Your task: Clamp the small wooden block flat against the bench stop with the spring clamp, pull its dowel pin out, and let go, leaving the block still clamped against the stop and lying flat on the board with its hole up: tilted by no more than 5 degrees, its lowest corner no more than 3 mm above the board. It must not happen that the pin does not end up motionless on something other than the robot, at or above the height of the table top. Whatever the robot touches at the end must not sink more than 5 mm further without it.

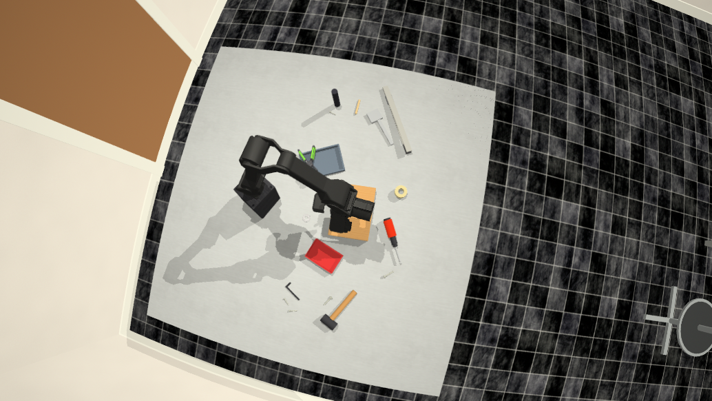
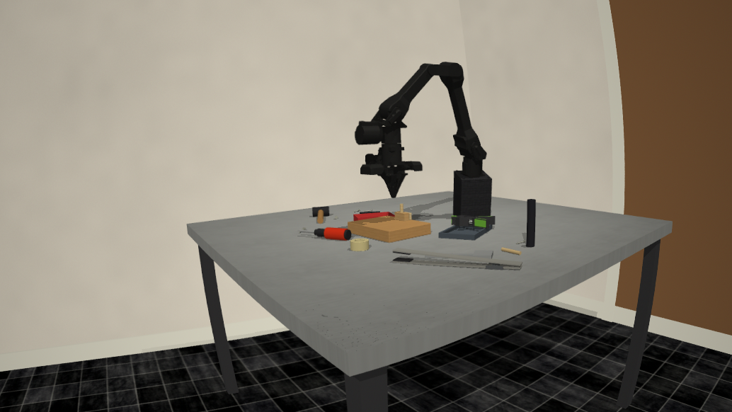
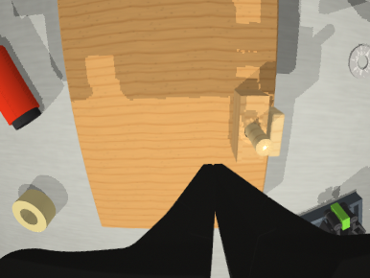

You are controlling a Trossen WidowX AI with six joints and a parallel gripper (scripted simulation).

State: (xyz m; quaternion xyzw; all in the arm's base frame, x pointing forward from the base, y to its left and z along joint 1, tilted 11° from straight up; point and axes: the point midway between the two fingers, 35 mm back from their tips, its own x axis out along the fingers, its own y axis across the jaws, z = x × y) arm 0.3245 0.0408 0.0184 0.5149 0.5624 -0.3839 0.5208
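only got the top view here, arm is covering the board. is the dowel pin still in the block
Observer: Yes. The wrist view shows the dowel pin still standing in the small wooden block, at the board's edge.
Operator: is the end effector holding anything
Observer: No. The end effector is shut on nothing, its fingers pressed together.
Operator: how high is it
Observer: In the exterior view the end effector hangs well above the block, touching nothing.
Operator: clamp on yet
Observer: No. The spring clamp's green handles sit by the grey tray near the arm's base.
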